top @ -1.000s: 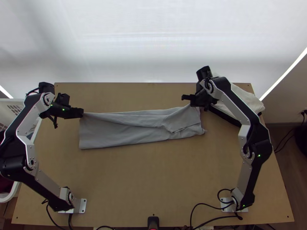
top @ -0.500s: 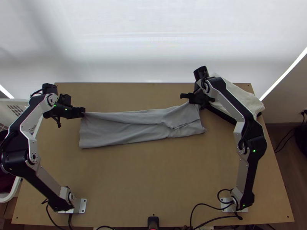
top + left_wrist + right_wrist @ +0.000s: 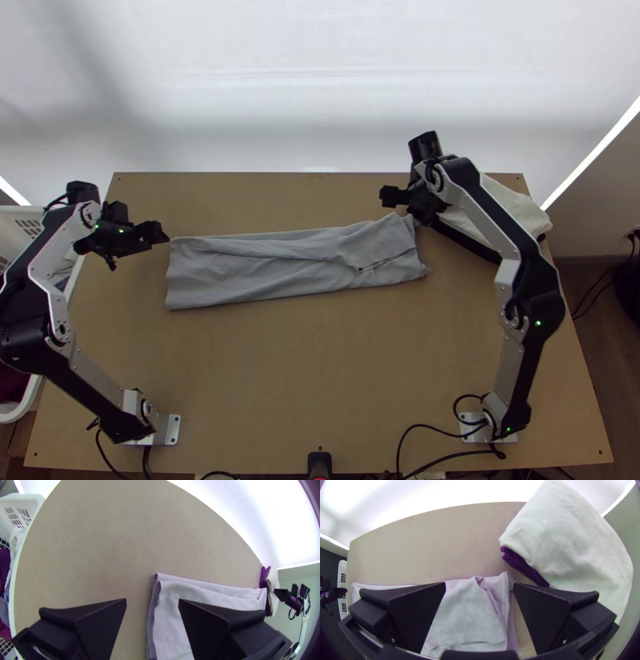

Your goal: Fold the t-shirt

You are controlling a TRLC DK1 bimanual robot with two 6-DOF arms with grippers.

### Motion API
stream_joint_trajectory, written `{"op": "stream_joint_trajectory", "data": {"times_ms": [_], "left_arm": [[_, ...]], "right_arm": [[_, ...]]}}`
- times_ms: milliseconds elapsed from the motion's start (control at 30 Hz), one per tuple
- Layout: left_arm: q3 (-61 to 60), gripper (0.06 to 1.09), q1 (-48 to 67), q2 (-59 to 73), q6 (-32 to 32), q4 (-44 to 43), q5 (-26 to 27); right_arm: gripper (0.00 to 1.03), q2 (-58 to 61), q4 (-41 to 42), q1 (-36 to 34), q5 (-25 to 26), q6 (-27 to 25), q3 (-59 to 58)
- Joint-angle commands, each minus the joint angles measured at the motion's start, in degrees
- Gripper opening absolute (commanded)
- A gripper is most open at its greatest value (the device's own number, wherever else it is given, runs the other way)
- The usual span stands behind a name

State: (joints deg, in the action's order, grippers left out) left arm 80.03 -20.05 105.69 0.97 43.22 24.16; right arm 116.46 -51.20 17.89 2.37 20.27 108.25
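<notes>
Jaws spread, black left gripper [image 3: 160,233] and black right gripper [image 3: 404,210] flank the folded grey t-shirt [image 3: 256,276]. Pale wooden table [image 3: 304,384], white backdrop [image 3: 304,104].

basket [image 3: 10,228] gets cut off by the top view's left edge, white cloth [image 3: 516,210] kinda gets blocked by the right arm [image 3: 485,214]

From where I stand, the light comes through the pale backdrop [image 3: 320,88] beyond the table [image 3: 280,376], a soft grey shadow slanting down its left part and a harder bright strip [image 3: 592,156] showing at the right. The tabletop looks duller, evenly lit. In both wrist views the backdrop glares white, straight edges bow, and corners darken.
</notes>
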Motion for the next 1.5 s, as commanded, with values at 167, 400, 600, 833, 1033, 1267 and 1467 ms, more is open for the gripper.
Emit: {"op": "stream_joint_trajectory", "data": {"times_ms": [167, 400, 600, 833, 1033, 1267, 1467], "left_arm": [[2.1, 1.04, -6.0, -0.1, 2.4, 9.8, 9.3], [-2.6, 1.04, -8.7, -1.1, 6.4, 7.1, 9.8], [-6.2, 1.04, -8.6, -2.5, 9.4, 3.2, 10.8], [-10.1, 1.04, -7.7, -0.8, 10.8, 0.6, 11.9], [-12.8, 1.04, -5.6, 0.0, 10.6, -1.6, 12.9], [-15.6, 1.04, -1.4, 0.8, 8.6, -5.0, 13.1], [-17.9, 1.04, 5.3, 0.9, 3.4, -9.3, 13.0]], "right_arm": [[0.98, -16.5, 0.7, 0.2, 0.5, -0.2, -4.5], [0.98, -25.0, 0.7, -2.2, -11.5, 6.2, -7.2], [0.98, -29.4, 0.7, -5.8, -21.0, 12.3, -5.7], [0.98, -31.2, 0.6, -8.0, -24.3, 15.2, -5.5], [0.98, -31.7, 0.4, -8.1, -24.4, 15.9, -5.3], [0.98, -31.4, 0.3, -8.1, -24.4, 16.6, -3.2], [0.98, -30.6, 0.0, -8.2, -24.3, 17.1, -1.3]]}}
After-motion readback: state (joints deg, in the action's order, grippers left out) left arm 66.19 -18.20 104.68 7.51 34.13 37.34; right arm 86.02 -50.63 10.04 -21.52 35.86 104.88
